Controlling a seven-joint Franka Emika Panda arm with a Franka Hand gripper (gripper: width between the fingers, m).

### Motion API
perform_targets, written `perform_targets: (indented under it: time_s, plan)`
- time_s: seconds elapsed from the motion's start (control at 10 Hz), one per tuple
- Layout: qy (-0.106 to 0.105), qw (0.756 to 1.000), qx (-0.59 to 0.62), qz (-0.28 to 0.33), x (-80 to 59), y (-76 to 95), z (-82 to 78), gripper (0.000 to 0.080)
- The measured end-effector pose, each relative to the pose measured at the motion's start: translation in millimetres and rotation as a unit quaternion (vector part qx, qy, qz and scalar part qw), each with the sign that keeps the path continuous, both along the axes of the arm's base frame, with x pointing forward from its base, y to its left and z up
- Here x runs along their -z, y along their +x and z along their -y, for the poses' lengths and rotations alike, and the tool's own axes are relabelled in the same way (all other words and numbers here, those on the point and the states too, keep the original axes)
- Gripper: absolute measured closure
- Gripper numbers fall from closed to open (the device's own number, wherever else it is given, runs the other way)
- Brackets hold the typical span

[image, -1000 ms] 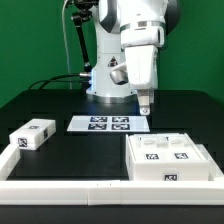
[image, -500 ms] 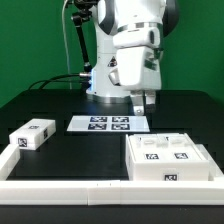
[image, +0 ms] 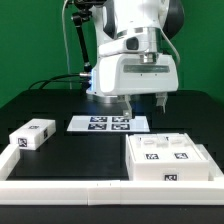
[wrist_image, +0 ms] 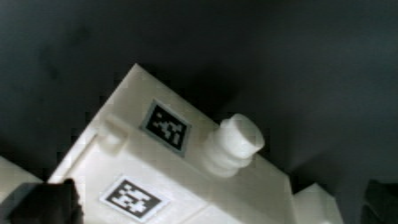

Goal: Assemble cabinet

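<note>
1. The table [image: 55,105] is carrying every part, and a white border rail [image: 60,186] is running along its front edge.
2. The end effector [image: 144,100] is hovering above the table's middle, on the back-edge side of the cabinet body. Its fingers are spread wide, with nothing between them and nothing touching them.
3. The cabinet body [image: 170,158] is sitting flat in the front corner on the exterior view's right, with its tags facing up. You are dealing with stiff moulded plastic, probably light and rather slick. I judge it is calling for a firm pinch across two parallel walls, not across the tagged face.
4. The marker board [image: 100,124] is lying near the table's middle.
5. The small block [image: 32,135] is resting near the edge on the exterior view's left, well apart from the body. It is likely the easiest to lift if you are taking it across its narrow sides.
6. In the wrist view, a round knob [wrist_image: 237,140] is sticking out of a tagged white part [wrist_image: 125,150]. You cannot tell which part that is.
</note>
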State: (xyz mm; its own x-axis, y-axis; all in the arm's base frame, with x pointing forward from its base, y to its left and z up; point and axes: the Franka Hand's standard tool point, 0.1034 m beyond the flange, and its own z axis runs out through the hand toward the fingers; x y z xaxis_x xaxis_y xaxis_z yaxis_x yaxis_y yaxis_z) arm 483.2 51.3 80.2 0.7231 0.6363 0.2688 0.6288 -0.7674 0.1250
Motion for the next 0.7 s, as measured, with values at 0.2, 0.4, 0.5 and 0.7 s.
perform_targets:
  time_s: [0.2,0.4,0.5,0.7]
  plan:
    - [0.018,0.998,0.059,-0.008,0.7,-0.4,-0.8,0.0002]
    - [0.050,0.980,0.188,-0.045,7.7,-0.4,-12.9,0.0002]
    - [0.060,0.972,0.221,-0.051,14.7,4.0,-14.0,0.0002]
    - [0.082,0.954,0.283,-0.053,28.8,9.2,-16.8,0.0002]
